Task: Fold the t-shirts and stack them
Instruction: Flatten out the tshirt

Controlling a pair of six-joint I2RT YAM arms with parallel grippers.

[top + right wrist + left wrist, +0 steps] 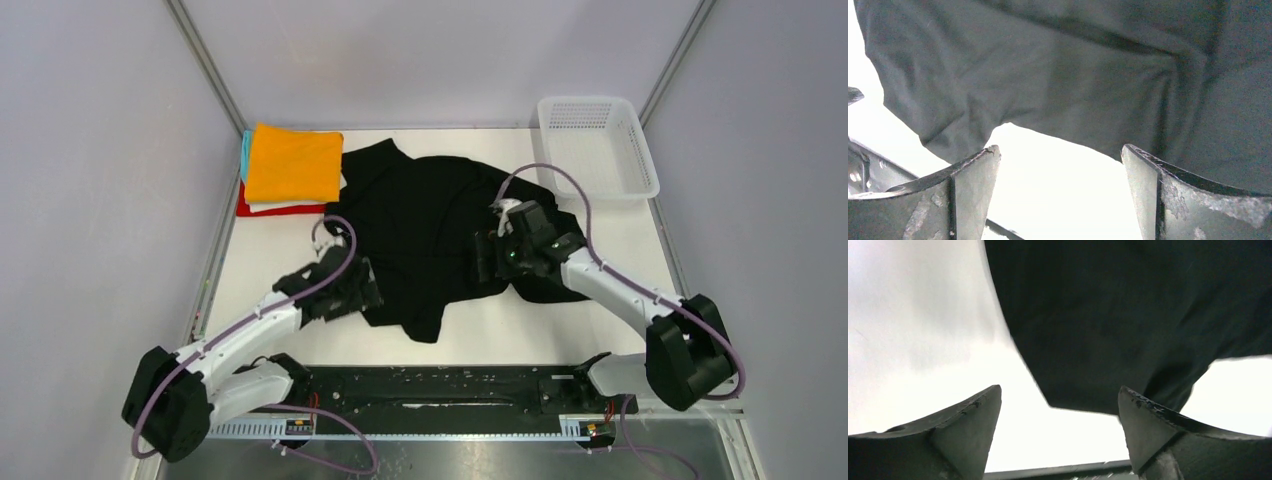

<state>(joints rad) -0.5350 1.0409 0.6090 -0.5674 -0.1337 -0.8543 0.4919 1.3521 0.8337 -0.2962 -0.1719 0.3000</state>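
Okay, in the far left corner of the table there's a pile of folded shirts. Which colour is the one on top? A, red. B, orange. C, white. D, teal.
B: the orange shirt lies uppermost in the top view, with the other colours showing only as thin edges beneath it.

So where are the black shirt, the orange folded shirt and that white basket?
black shirt [430, 220]: top external view, middle of the spread cloth.
orange folded shirt [293, 163]: top external view, centre of its upper face.
white basket [598, 150]: top external view, its bare mesh floor.
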